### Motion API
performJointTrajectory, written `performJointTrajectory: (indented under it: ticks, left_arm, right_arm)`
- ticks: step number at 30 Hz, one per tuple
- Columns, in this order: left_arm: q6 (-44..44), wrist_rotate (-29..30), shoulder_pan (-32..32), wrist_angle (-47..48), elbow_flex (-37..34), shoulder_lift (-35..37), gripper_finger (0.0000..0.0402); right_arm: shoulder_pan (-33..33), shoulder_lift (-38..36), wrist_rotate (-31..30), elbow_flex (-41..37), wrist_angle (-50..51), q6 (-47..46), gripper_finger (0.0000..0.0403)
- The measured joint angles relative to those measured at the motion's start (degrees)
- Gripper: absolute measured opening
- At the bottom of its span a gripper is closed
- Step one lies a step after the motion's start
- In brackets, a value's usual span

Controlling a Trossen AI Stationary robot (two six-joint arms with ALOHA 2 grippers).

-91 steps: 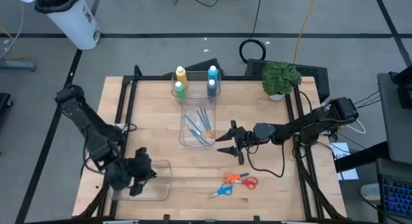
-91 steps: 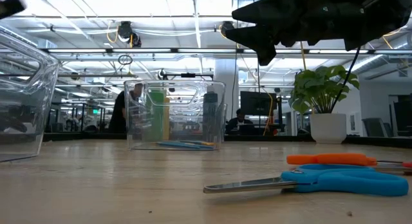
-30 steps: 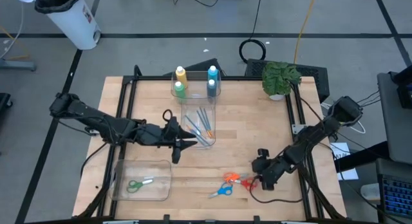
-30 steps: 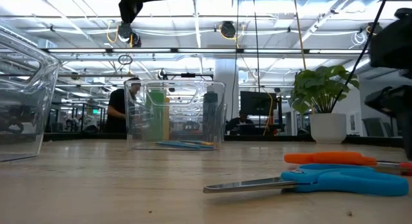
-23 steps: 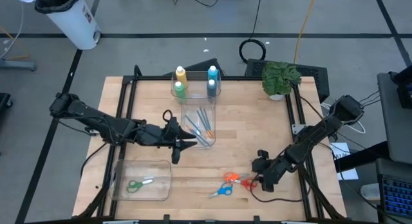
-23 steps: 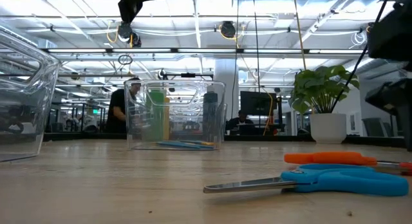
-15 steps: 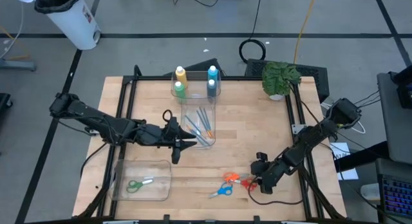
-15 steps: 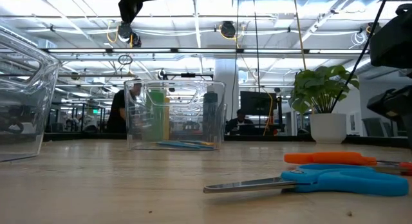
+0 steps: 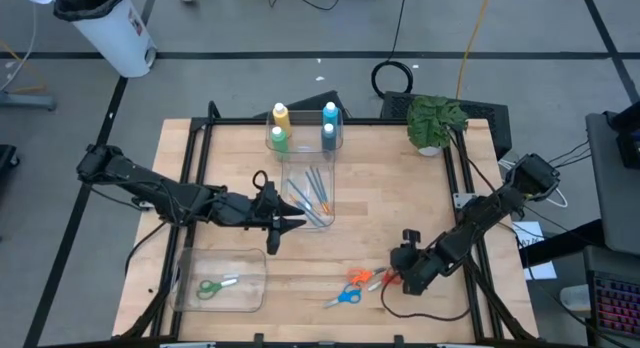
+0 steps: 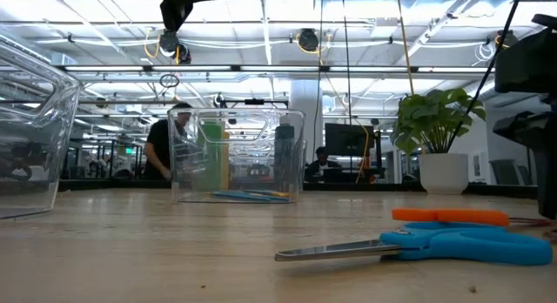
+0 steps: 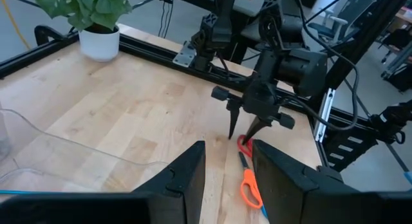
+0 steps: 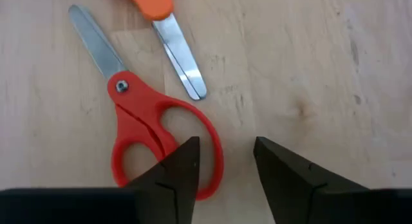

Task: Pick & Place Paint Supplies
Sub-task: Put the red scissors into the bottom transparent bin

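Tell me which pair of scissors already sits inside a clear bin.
The green scissors, lying in the clear bin at the table's front left; the red and blue-orange pairs lie on bare wood.

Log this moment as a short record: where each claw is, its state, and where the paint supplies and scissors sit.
left claw: open, empty, beside the clear bin at table centre
right claw: open, just above the red scissors
paint bottles: four, upright in the bin's far end
brushes: lying in the bin's near part
blue scissors: on bare wood, beside the orange and red pairs
green scissors: inside the clear tray, near-left corner
plant: far-right corner
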State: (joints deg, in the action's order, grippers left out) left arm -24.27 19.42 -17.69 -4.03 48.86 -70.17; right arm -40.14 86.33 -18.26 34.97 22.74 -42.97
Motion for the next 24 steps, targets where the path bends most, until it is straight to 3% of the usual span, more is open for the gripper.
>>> performJointTrajectory:
  ticks: [6,16,24]
  left_arm:
    - [0.00,0.00,-0.02,0.00,-0.02,0.00,0.0131]
    - [0.11,0.00,0.00,0.02,-0.02,0.00,0.0131]
    - [0.11,0.02,0.00,0.02,-0.02,0.00,0.0131]
  right_arm:
    - [-0.11,-0.03,0.96,-0.05,-1.78,3.47,0.0108]
    - [-0.07,-0.03,1.72,-0.07,-1.72,4.67,0.0009]
    - [-0.07,-5.93,2.35,0.25,-2.28,4.56,0.0003]
